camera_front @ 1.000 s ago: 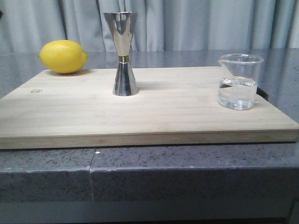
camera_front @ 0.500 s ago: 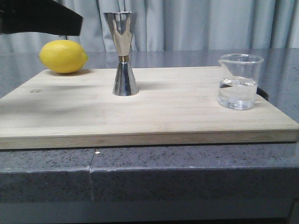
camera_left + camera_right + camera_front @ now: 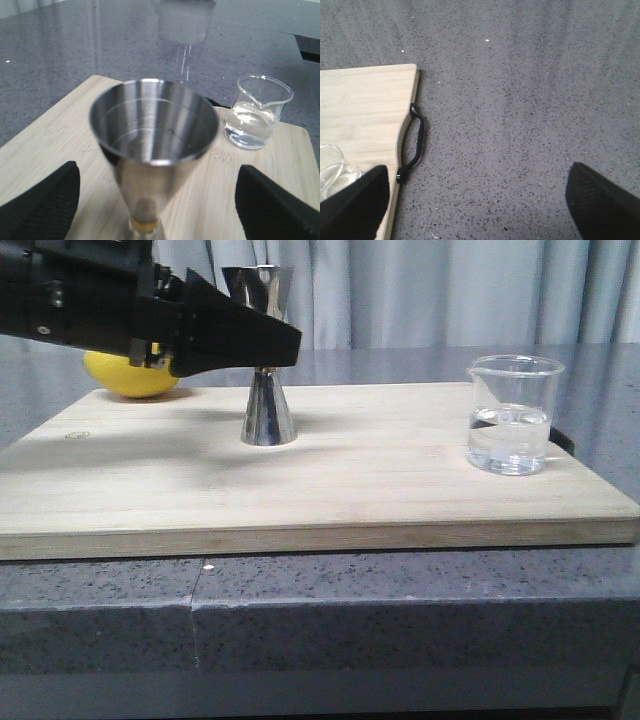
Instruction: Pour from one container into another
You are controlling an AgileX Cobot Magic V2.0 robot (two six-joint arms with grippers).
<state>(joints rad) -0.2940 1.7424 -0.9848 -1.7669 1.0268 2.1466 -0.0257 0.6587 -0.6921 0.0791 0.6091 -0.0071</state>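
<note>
Reaching in from the left side of the front view, the black left gripper (image 3: 285, 340) sits level with the upper cone of the tall shiny steel hourglass jigger (image 3: 268, 390), its tip overlapping that cone. From the left wrist camera the fingers (image 3: 42, 205) are spread wide, the jigger's open cup (image 3: 154, 122) standing between them, clear of both pads. The jigger stands upright on the pale wooden cutting board (image 3: 380, 480). Over at the board's right end stands the small clear glass beaker (image 3: 512, 415), part filled with clear liquid, well apart from this hand. A yellow lemon (image 3: 120, 380) sits half hidden behind the arm. The right gripper (image 3: 475, 210) hangs with fingers parted over grey speckled counter (image 3: 520, 100), beaker rim just beside one finger, nothing held.
</note>
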